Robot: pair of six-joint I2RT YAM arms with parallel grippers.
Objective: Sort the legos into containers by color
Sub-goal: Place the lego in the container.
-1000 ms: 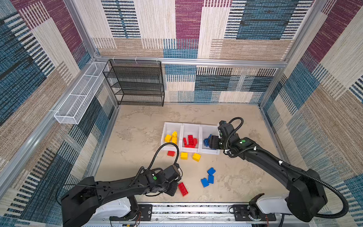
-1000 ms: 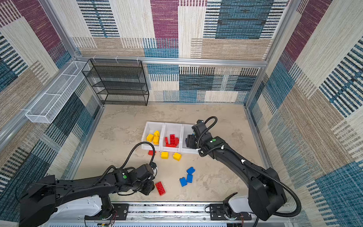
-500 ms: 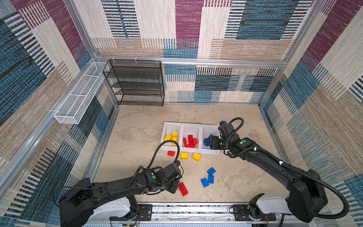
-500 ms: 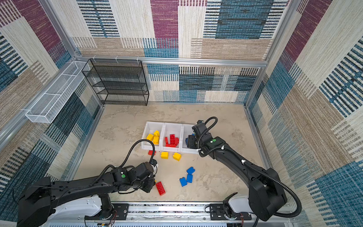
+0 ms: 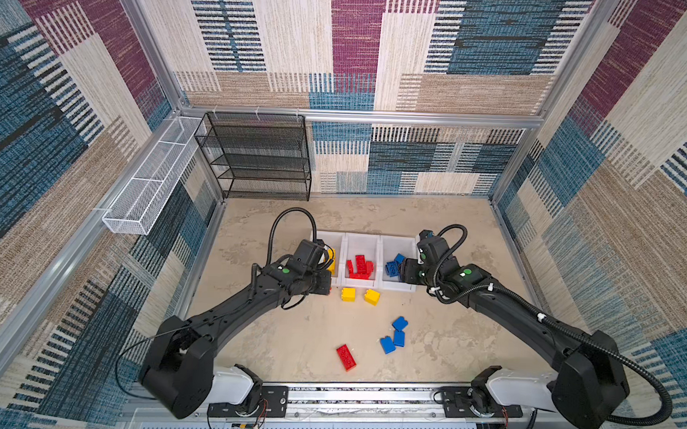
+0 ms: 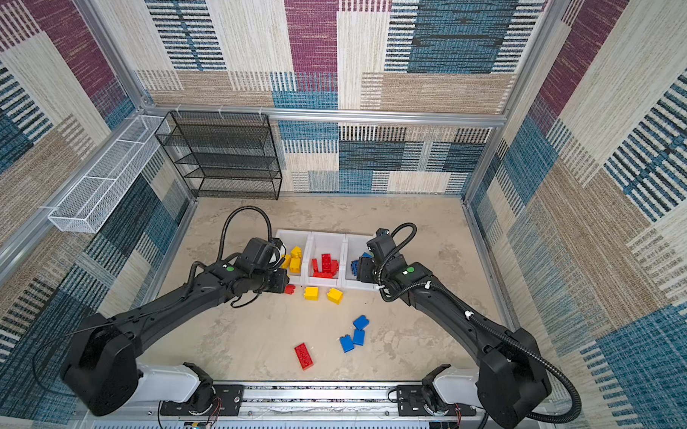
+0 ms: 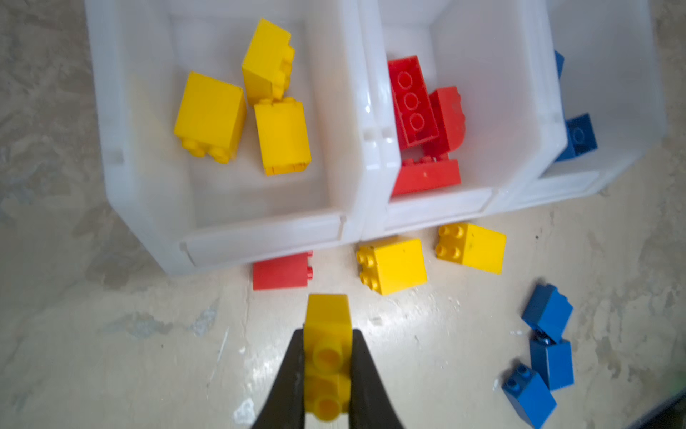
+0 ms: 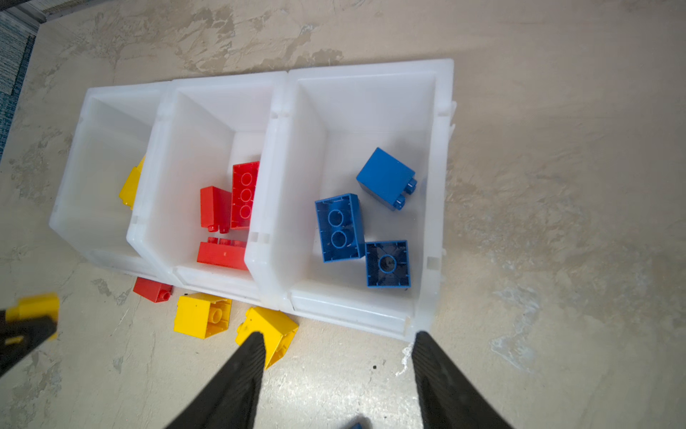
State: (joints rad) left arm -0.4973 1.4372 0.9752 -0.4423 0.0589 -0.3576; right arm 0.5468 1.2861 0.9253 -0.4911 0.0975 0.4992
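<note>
in both top views the three white bins [image 5: 362, 236] sat in a row at mid-table, yellow left, red middle, blue right. seven legos lay loose on the table [image 5: 247, 235]: two loose yellow bricks [image 5: 348, 294], three loose blue bricks [image 5: 399, 338], one red oblong [image 5: 346, 357] nearest the front, and, in a top view, one small red brick [image 6: 290, 288] by the left bin. in the left wrist view the left jaws pinched an eighth, the held yellow brick [image 7: 328, 334], short of the yellow bin [image 7: 260, 237], which held three. carried low, it could catch the front lip; released early, it would land by the small red brick. in the right wrist view the right jaws were spread and empty, just near of the blue bin [image 8: 352, 308]. it held three blue, and the red bin [image 8: 211, 278] four red. one tip overlapped a loose yellow brick and might knock it.
</note>
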